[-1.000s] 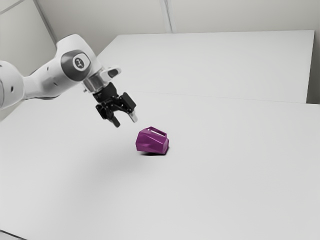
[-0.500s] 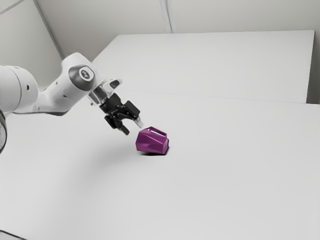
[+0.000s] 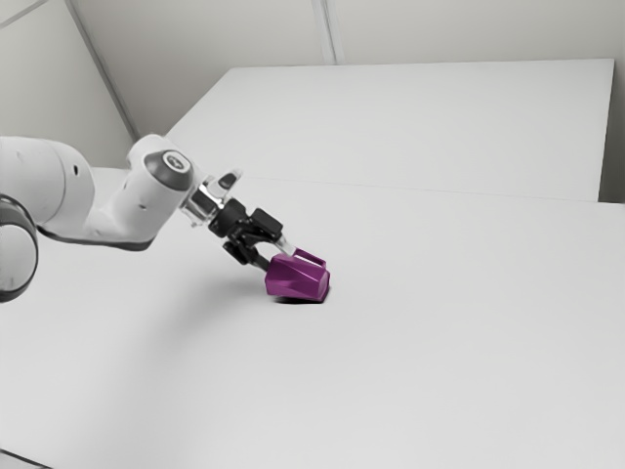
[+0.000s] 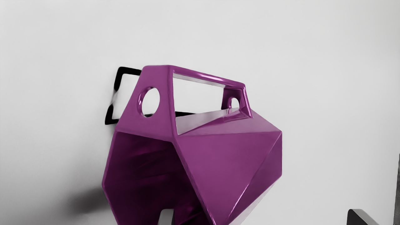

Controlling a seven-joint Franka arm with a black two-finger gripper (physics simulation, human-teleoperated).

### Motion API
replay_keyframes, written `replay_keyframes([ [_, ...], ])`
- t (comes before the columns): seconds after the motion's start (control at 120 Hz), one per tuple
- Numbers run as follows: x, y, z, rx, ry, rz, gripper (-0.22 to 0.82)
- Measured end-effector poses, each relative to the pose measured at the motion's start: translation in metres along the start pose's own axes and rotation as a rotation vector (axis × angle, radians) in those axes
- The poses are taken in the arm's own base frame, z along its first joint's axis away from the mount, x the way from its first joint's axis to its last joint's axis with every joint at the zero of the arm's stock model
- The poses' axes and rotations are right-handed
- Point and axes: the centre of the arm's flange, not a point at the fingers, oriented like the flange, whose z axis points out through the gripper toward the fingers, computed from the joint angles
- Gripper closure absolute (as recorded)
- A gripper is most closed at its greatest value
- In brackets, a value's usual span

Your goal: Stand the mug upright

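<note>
From my remote seat I see the gripper (image 3: 274,257) with its fingers spread, close at the mug (image 3: 298,279); the mug lies on its side on the white table (image 3: 439,342), handle (image 4: 207,76) uppermost, mouth (image 4: 147,175) toward the gripper; one finger (image 4: 166,217) overlaps that mouth; I can't tell whether it touches.

Table: the mug (image 3: 296,280) is laid on its side on the table (image 3: 439,342).
Handle: it (image 4: 209,77) is turned upward, above the mug's body.
Mouth: it (image 4: 140,175) is faced toward the gripper (image 3: 276,258).
Gripper: it is placed at the mug's mouth end, on the exterior view's left of the mug; one fingertip (image 4: 166,217) is seen across the mouth, the other is set out beside the body; whether either is touching cannot be told.
Arm: it (image 3: 59,186) is extended from the exterior view's left.
</note>
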Motion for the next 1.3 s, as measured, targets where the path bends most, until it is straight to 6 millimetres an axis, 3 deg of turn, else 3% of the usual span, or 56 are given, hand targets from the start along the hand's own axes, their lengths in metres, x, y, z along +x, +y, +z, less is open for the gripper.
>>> replay_keyframes([
  [0.4,0.003,-0.011,0.024,-0.144,0.052,0.041,0.02],
  [0.692,0.004,-0.003,0.029,-0.194,0.068,0.093,0.56],
  [0.925,0.004,0.002,0.028,-0.198,0.078,0.133,0.73],
  [1.125,0.004,0.034,0.016,-0.192,0.089,0.205,0.76],
  [1.3,-0.003,0.089,-0.026,-0.078,0.079,0.344,0.77],
])
